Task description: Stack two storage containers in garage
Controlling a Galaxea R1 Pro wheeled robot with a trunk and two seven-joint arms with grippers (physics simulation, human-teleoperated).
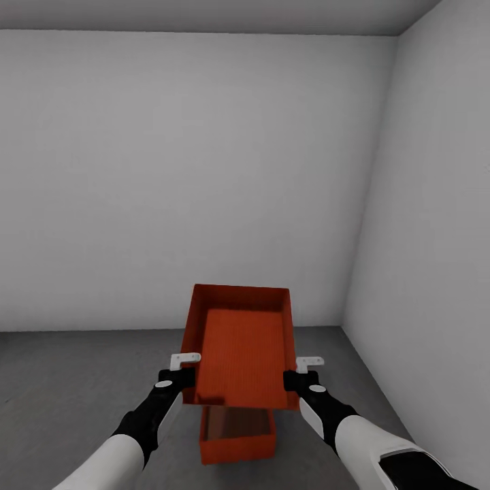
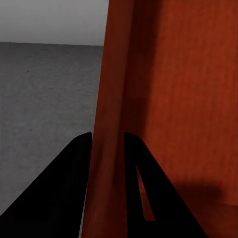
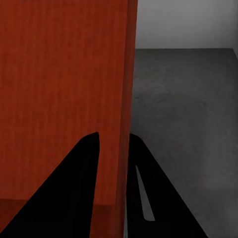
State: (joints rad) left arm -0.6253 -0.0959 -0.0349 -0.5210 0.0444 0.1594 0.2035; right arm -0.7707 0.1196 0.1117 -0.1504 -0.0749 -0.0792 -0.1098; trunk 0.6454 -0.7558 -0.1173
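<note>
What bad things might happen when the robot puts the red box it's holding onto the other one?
The held container hangs farther forward than the container on the floor, so it might land crooked or slide off.

Each gripper, left and right, pinches just one thin side wall, so the box could slip or tip.

The wall is close on the right.

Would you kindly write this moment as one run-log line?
room: garage | left gripper: shut on upper bin wall | right gripper: shut on opposite wall | lower bin: on floor, beneath | stack: not yet
</note>
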